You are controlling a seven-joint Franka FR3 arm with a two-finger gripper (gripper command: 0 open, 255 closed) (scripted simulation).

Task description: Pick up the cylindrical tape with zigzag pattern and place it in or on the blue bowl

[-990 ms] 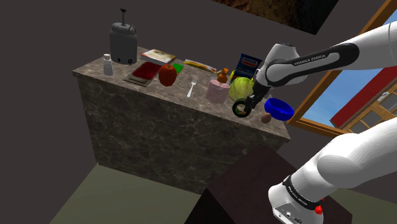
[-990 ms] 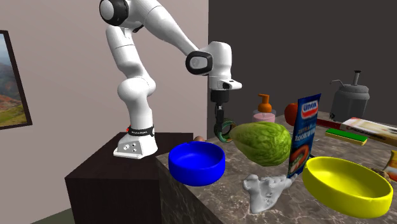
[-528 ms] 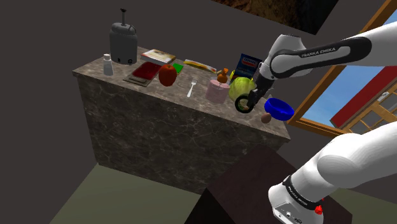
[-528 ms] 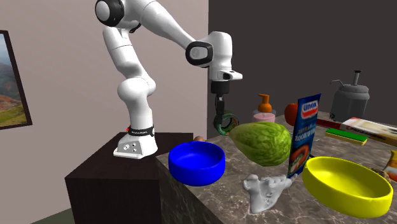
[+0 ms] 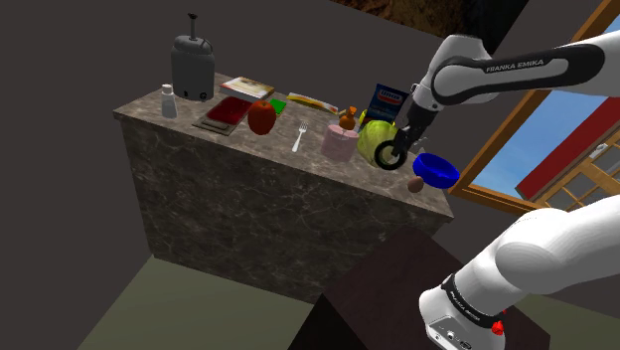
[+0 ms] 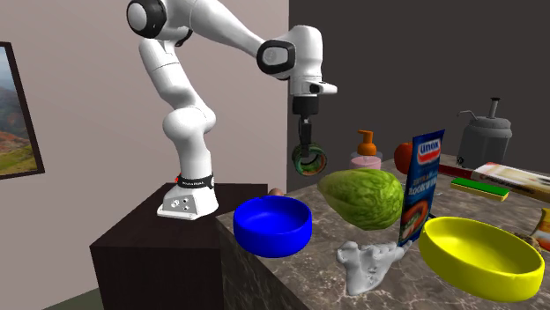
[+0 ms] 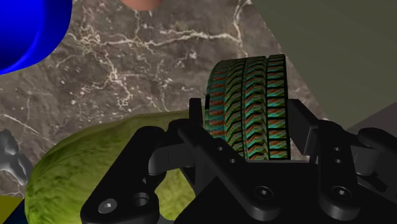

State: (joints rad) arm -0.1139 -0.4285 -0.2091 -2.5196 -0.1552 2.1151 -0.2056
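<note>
Hanging clear of the marble counter (image 5: 248,189), the tape (image 6: 308,159) is gripped in your gripper (image 6: 306,148). In the wrist view you see the two black fingers (image 7: 304,133) pressed against the flat sides of the roll, one on each side. Its outer face is turned away from the hand and shows a zigzag pattern in green, teal and orange-red. The roll stands on edge under the hand, and in the second exterior view you look straight at its open ring.

In that view your tape hangs over the end of the counter nearest the stand (image 6: 159,255), just above and to the left of a lumpy green vegetable (image 6: 363,198). The blue bowl (image 6: 273,236) sits lower and nearer the camera, close to the counter's edge. In the shoulder view the tape overlaps the vegetable's lower right edge and the bowl lies to its right, with a small brown thing (image 5: 415,184) on the counter in front of the bowl.

Below the roll in the wrist view you have veined marble, with the vegetable beside it and the bowl's blue rim well apart from it.

Further along the counter you can see a yellow bowl (image 6: 480,260), an upright blue packet (image 6: 423,185), a white figure (image 6: 366,264) and a pink jar (image 6: 364,161) with an orange pump top
</note>
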